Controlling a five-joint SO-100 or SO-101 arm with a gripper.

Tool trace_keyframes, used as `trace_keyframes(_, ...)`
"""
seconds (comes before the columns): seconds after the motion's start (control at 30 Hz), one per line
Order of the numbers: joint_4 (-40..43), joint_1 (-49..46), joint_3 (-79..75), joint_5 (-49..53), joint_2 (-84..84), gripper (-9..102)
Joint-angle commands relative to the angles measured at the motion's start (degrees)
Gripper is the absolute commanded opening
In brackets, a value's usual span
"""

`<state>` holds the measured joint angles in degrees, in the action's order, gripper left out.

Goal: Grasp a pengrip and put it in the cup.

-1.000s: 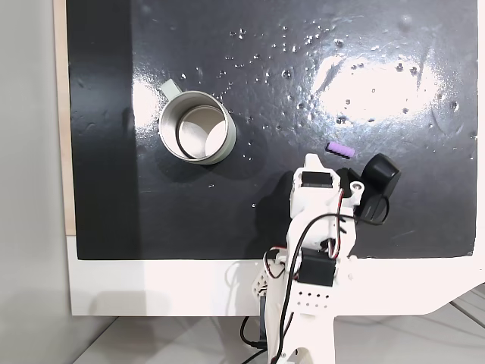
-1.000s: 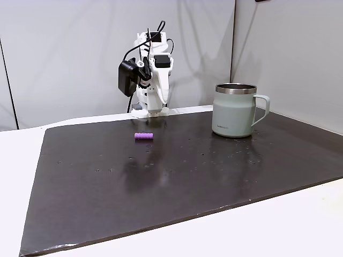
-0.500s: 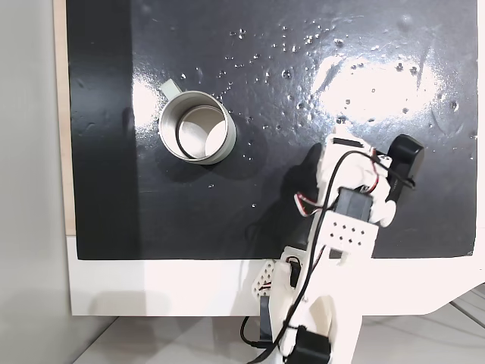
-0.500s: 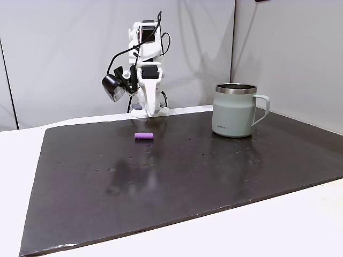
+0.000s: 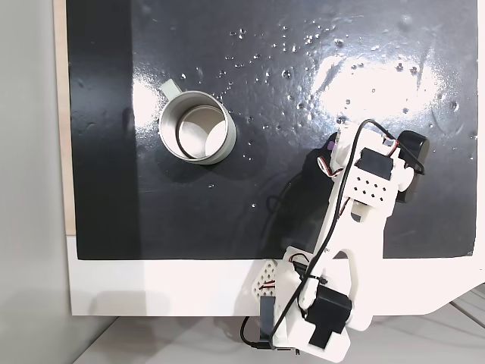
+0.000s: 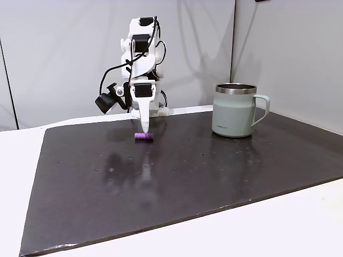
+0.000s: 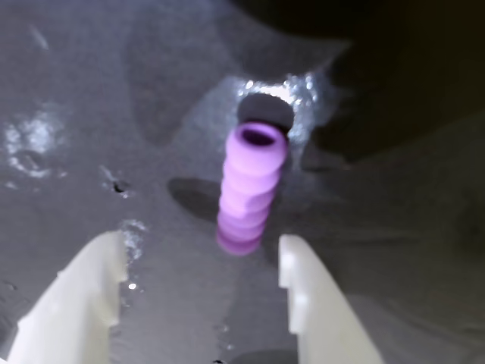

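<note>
While poised with white two-finger gripper [image 7: 203, 262] spread apart over small ribbed purple rubbery tube pengrip [image 7: 250, 189], probably featherlight and squishy, so best pinched mid-body across the ribs.

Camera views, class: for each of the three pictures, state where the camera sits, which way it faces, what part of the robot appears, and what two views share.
A fixed view: above, looking straight down on the dark mat; the white arm reaches up from the bottom edge.
Another fixed view: low at the table's far side, facing the arm and its pincer.
Wrist view: on the arm, looking down past two white fingertips at the pengrip.
Shared: both fixed views show the cup.
</note>
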<state>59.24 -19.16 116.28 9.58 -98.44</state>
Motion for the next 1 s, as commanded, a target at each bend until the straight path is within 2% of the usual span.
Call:
trace_keyframes(0.0,0.70,-1.41,-4.04,1.23,1.32,25)
trace_keyframes(0.33,2.81,-2.99,-9.84,1.85,11.95,24)
trace_keyframes(0.43,3.34,-3.08,-11.07,1.93,13.89,20)
trace_keyframes(0.67,3.43,-2.64,-11.16,1.49,15.21,1)
trace_keyframes(0.97,6.50,0.62,-11.16,-1.49,9.05,0)
